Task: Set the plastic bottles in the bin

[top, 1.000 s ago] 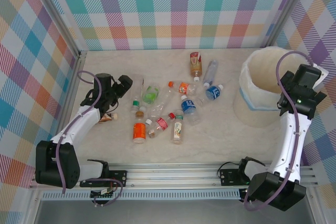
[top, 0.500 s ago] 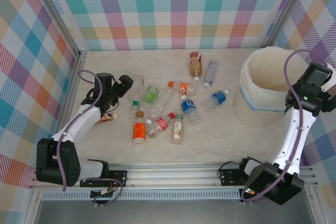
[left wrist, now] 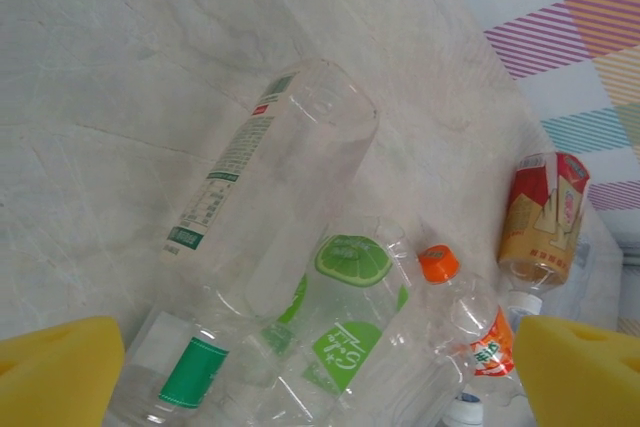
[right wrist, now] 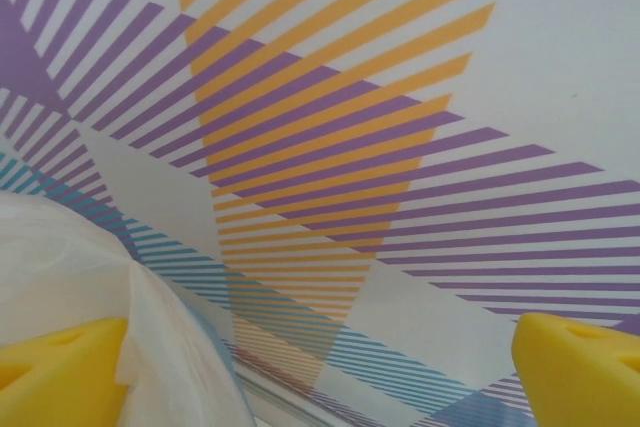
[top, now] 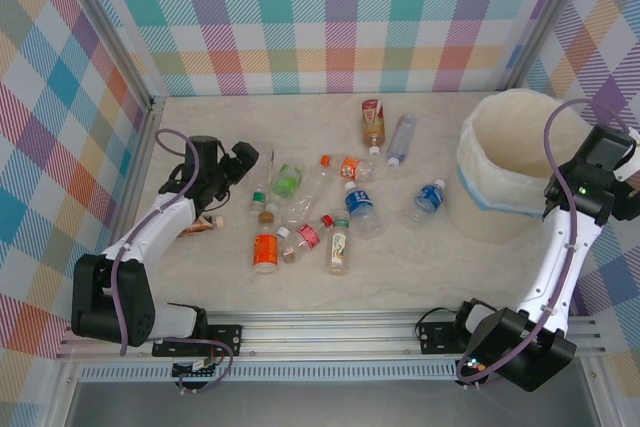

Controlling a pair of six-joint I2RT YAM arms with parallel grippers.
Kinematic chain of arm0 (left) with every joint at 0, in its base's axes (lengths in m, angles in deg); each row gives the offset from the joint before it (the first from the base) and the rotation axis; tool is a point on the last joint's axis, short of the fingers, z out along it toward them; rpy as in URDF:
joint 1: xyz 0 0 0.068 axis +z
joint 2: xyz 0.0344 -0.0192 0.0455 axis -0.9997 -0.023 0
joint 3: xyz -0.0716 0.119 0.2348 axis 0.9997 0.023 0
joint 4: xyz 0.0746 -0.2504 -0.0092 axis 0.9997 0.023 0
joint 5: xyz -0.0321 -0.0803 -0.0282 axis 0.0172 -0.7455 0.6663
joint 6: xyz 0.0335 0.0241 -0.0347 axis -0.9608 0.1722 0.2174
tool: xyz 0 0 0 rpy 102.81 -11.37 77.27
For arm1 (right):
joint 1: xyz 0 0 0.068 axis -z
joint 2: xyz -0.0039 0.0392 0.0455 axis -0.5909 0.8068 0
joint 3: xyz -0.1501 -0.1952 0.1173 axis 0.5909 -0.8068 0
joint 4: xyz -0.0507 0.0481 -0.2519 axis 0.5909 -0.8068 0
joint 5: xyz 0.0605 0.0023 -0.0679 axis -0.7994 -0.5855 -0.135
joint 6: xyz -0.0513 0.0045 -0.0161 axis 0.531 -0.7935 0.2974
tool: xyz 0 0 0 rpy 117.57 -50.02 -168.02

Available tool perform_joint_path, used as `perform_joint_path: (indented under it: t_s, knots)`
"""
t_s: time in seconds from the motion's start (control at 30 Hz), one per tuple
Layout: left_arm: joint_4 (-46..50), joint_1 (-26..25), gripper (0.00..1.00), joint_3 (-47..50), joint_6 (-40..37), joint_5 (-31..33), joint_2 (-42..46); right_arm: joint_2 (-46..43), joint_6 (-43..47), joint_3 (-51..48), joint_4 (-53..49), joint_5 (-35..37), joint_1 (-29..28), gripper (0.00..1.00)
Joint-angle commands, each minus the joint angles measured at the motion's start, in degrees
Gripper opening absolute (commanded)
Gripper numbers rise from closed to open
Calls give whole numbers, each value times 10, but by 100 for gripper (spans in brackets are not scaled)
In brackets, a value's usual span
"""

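Note:
Several plastic bottles (top: 340, 202) lie scattered mid-table, among them a lime-labelled one (top: 287, 180), an orange one (top: 265, 250) and a blue one (top: 430, 197) close to the bin. The white-lined bin (top: 470, 147) stands at the right. My left gripper (top: 244, 161) is open at the pile's left edge. In the left wrist view its yellow pads (left wrist: 55, 372) frame a clear bottle (left wrist: 270, 197), the lime-labelled bottle (left wrist: 350, 327) and an orange-capped bottle (left wrist: 440, 265). My right gripper (top: 612, 159) is open beside the bin's right side, facing the checked wall, the bin's white bag (right wrist: 100, 287) at its left pad.
Checked walls (top: 340, 17) close the table on three sides. A tan-and-red bottle (top: 373, 122) and a clear one (top: 400, 137) lie toward the back. A metal rail (top: 330, 332) runs along the near edge. A small brown item (top: 205, 224) lies under the left arm.
My right gripper has swung from over the bin's right rim out toward the right wall. The blue bottle has rolled right and nearer, toward the bin. The left gripper edged slightly toward the pile.

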Motion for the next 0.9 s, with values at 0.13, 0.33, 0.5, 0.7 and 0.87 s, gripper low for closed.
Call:
perform_joint_path:
  t_s: [0.13,0.33,0.5,0.7,0.87]
  knots:
    - [132,-3,100,-43,-50,105,18,-56,-15,111,-95,-353,-2,94]
    - [250,3,100,-52,-46,255,31,-77,-39,99,-39,-631,-53,100]
    - [310,45,100,-34,-4,328,20,-109,-105,14,96,-774,-91,100]
    - [349,112,100,-27,89,358,10,-129,-110,-72,182,-818,-176,100]
    - [335,164,100,-18,182,330,-2,-108,-23,-86,174,-810,-283,100]
